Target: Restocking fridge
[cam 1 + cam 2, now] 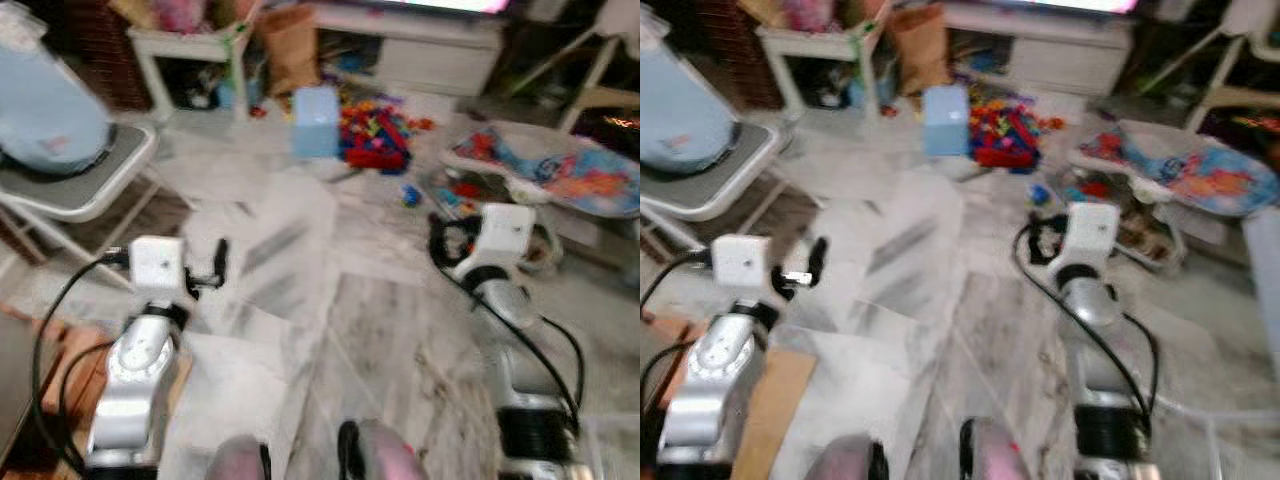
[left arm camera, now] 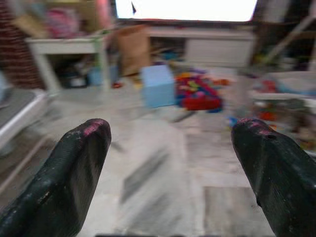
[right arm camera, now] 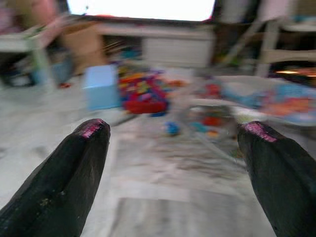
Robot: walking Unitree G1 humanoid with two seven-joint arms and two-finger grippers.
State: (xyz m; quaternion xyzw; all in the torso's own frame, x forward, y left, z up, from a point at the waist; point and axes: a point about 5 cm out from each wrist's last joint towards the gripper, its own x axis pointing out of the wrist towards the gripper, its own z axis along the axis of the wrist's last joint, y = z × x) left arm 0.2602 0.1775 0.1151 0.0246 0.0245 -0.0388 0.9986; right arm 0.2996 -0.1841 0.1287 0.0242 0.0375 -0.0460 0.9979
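Observation:
I stand over a pale marble floor in a living room, and the picture is blurred. My left gripper is held out high over the floor, open, with nothing between its black fingers. My right gripper is likewise held forward and open, also empty. In the head view the left arm is at the left and the right arm at the right, both pointing ahead.
Ahead lie a light blue box and a pile of coloured toy bricks. A grey chair stands at the left, a colourful baby seat at the right. A white side table, a brown bag and a white cabinet line the back.

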